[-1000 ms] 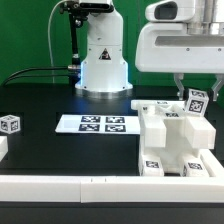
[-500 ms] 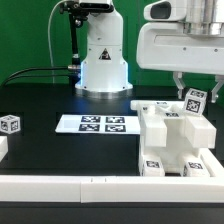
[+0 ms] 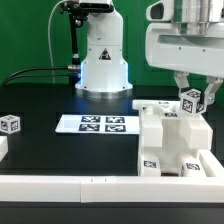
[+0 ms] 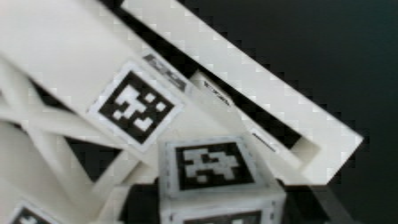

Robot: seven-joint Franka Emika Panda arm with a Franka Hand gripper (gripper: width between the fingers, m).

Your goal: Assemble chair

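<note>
nearest the camera, a low white rail [image 3: 70, 183] runs along the front edge of the black counter [image 3: 60, 150]. just behind it stands the chair [image 3: 170, 150], a partly built cluster of chunky white blocks and slabs with square tags on their faces, on the exterior view's right. over the chair's far upper part hangs the gripper [image 3: 194, 95], closed on a small tagged block [image 3: 192, 102] held between its two fingers, slightly tilted and right above the chair's top blocks; whether the block touches them cannot be told. the wrist view shows this block's tag close up, beside a tagged slab of the chair. well apart from the chair, towards the exterior view's left, a loose tagged cube [image 3: 10, 124] sits on the counter. between that cube and the chair, slightly further back, lies the marker board [image 3: 95, 124]. furthest behind the chair rises the white domed robot base [image 3: 103, 65].
</note>
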